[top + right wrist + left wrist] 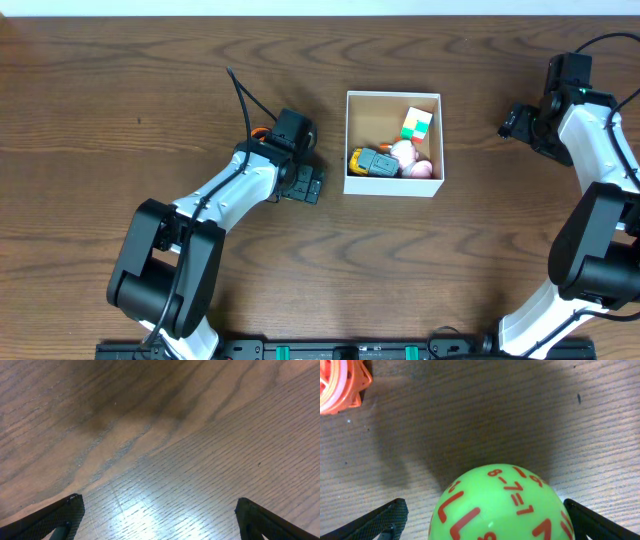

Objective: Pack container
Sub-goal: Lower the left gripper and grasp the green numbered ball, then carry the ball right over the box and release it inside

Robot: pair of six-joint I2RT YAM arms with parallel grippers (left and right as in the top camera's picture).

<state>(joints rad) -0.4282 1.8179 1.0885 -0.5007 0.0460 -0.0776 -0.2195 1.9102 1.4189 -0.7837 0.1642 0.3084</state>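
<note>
Overhead, the dark wood-grain counter [120, 80] fills the frame, matte with swirling figure. The left arm [230, 190] reaches from the lower left toward the centre, its head tipped down just left of the container [392, 186]. The right arm [600, 150] is folded up at the right edge, well apart from everything, probably parked out of the way.

The container sits at the centre of the frame, slightly above the middle. It is square and shallow, with white walls and a brown card floor. It already holds a green, white and red cube [417, 123], a rounded pink toy [405, 153] and a grey-and-yellow one [375, 162], bunched toward its lower right.

From the left wrist, the left jaws stand wide apart astride a glossy lime-green ball [505, 505] printed with red sums. A gap shows on one side, so they have no grip on it; this looks like lining up for a pick. An orange lattice toy [342, 382] lies in the upper left corner.

The right jaws are spread wide over bare counter, holding nothing.
</note>
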